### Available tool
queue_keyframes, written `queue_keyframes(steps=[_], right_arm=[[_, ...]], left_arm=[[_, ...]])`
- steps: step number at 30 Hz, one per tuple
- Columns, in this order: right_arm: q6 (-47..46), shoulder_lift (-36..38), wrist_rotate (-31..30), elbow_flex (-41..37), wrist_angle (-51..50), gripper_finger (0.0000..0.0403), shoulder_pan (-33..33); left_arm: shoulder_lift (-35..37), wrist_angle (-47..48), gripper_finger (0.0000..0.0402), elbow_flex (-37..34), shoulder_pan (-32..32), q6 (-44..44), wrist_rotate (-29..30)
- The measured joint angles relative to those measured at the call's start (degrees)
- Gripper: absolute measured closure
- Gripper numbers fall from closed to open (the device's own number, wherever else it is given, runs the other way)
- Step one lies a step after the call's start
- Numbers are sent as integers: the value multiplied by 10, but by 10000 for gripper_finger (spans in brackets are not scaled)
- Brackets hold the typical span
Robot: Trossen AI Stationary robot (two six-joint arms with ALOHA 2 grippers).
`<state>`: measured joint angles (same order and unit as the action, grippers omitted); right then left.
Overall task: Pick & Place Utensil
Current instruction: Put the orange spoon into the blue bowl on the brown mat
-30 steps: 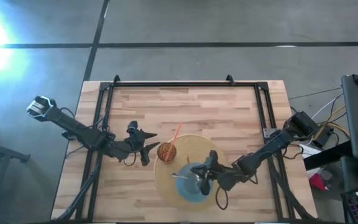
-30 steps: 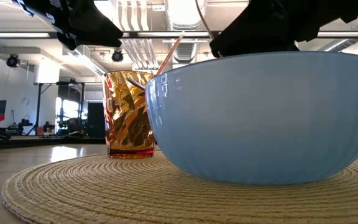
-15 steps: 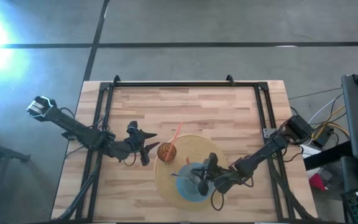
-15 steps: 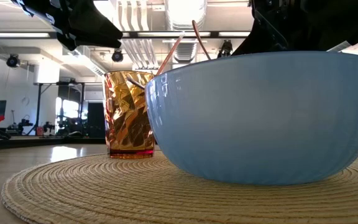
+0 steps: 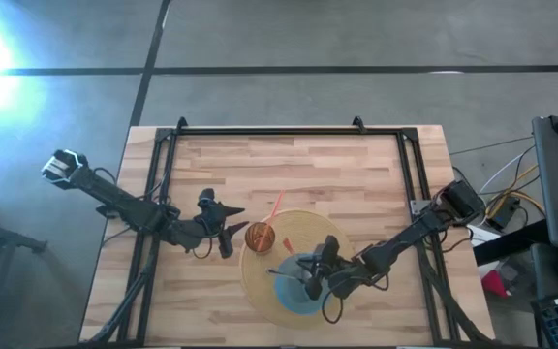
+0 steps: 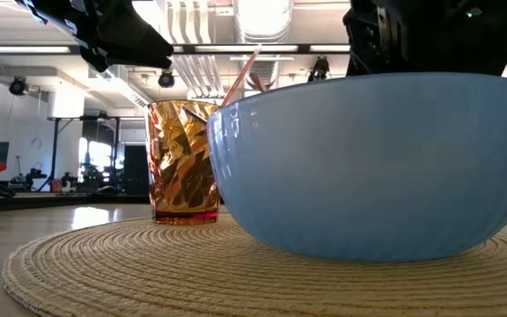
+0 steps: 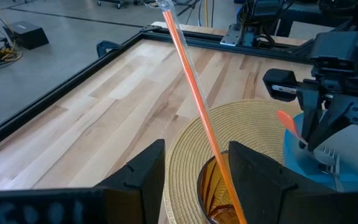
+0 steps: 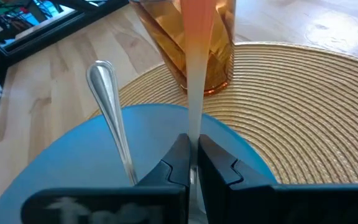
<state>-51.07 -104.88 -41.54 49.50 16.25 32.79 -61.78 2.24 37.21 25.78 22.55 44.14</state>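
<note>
**Right gripper pinching utensil over bowl**

Left gripper (image 5: 229,231), left of centre in the high view, fingers partly open, empty, beside cup (image 5: 260,236) with straw (image 5: 273,207); right gripper (image 5: 314,278) closed narrow on orange utensil (image 8: 196,93) above bowl (image 6: 368,167), fork (image 8: 112,106) inside; lift straight, clear rim; mat (image 5: 298,231) lower centre, open wood above.
</note>
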Motion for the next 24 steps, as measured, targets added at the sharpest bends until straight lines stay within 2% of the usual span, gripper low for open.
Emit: queue_keyframes(steps=[24], right_arm=[[7, -2, 0, 0, -15, 390, -9]], left_arm=[[0, 0, 232, 0, 0, 0, 0]])
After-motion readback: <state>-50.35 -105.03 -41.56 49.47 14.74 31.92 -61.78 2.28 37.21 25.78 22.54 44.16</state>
